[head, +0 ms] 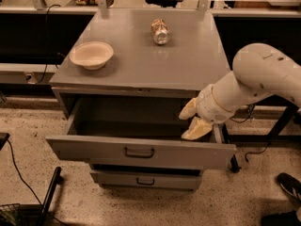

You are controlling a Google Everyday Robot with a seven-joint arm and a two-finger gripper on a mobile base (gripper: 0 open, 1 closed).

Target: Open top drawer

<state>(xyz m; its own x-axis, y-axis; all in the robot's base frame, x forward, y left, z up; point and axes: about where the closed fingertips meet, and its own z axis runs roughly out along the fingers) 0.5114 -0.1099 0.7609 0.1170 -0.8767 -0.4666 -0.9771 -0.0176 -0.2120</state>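
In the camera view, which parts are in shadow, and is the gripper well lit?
Camera view: the open top drawer is dark inside, shadowed by the cabinet top, which is evenly lit; the gripper, over the drawer's front corner at picture right, is brightly lit.

One bowl (pixel 91 54), one can (pixel 160 31), two drawers (pixel 146 179) (one end effector (pixel 191 122) above top drawer (pixel 139 152)).

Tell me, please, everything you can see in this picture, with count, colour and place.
cabinet: one, grey, centre.
top drawer: one, grey, pulled out under the cabinet top.
lower drawer: one, grey, shut, beneath the top drawer.
bowl: one, cream, cabinet top, left.
can: one, silvery, on its side, cabinet top, rear centre.
floor: speckled beige, all around.
arm: one, white, right.
gripper: one, cream, jaws open, over the top drawer's right end.
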